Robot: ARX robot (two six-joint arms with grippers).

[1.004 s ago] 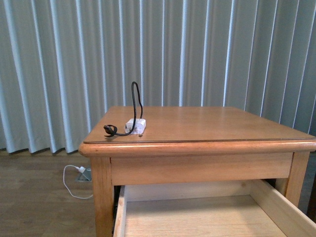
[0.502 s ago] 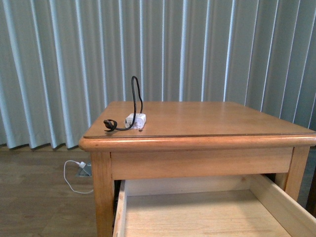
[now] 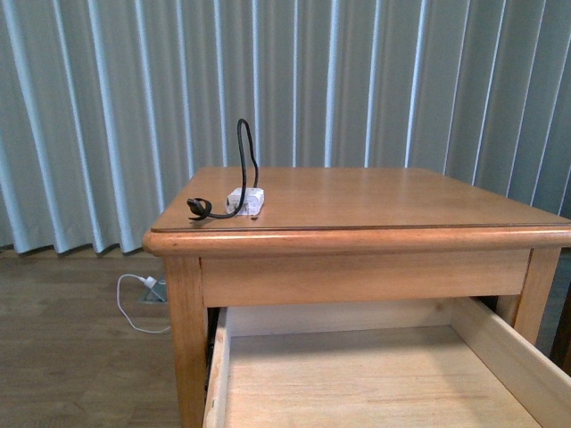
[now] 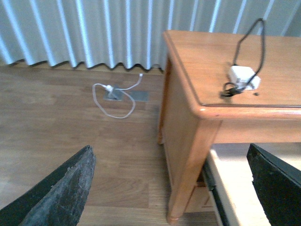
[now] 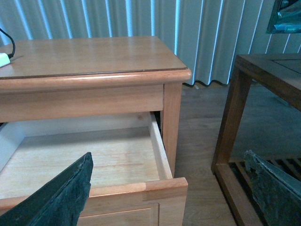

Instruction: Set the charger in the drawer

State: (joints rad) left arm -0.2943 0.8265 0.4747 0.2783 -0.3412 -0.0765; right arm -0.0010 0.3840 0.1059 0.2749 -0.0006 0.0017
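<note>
1. Two pincers frame the scene, both with fingers spread wide: the left pincer (image 4: pixel 169 148) hangs over the wooden floor (image 4: pixel 56 117) beside the bench's corner leg, and the right pincer (image 5: pixel 168 154) faces the pulled-out drawer.
2. The charger (image 3: pixel 245 201) lies on the bench (image 3: pixel 384 201) near its front-left corner. The white block sits flat, and its black cable arches upward, then curls down to a loop just left of the block.
3. The drawer (image 3: pixel 513 361) stands open beneath the bench top, its pale wood interior showing.
4. A white plug (image 3: pixel 147 283) with a white cable lies on the floor to the bench's left, in front of a pale pleated curtain (image 3: pixel 89 116).
5. A second table (image 5: pixel 263 66) of darker wood stands off the bench's right side.
</note>
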